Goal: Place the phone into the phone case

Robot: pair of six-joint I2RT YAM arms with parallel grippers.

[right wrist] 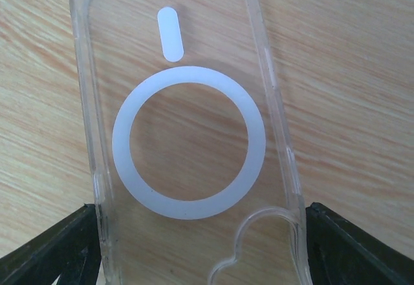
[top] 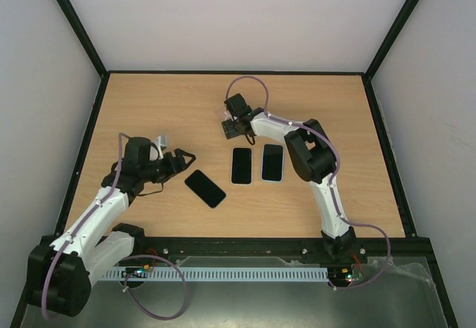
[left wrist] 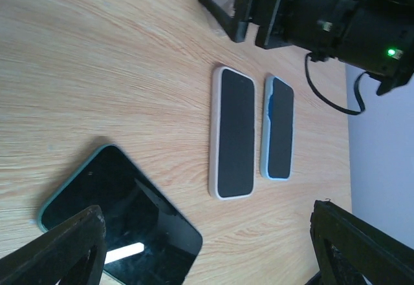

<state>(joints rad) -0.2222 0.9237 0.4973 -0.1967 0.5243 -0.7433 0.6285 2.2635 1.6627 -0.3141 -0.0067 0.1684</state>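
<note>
A clear phone case (right wrist: pixel 187 136) with a white ring on its back fills the right wrist view, above the wooden table. My right gripper (right wrist: pixel 200 253) is shut on the case's two long edges, one black finger on each side. In the top view this gripper (top: pixel 232 128) is just behind the phones, and the clear case is hard to make out there. A bare black phone with a teal rim (top: pixel 205 188) lies face up at centre left. My left gripper (top: pixel 181 161) is open and empty just left of it. The same phone (left wrist: pixel 116 223) lies by the left finger (left wrist: pixel 71 249).
Two more phones lie side by side mid-table, one in a pale case (top: pixel 241 165) and one in a blue case (top: pixel 273 162). Both also show in the left wrist view, pale (left wrist: pixel 233 133) and blue (left wrist: pixel 279 128). A black frame (top: pixel 89 164) edges the table.
</note>
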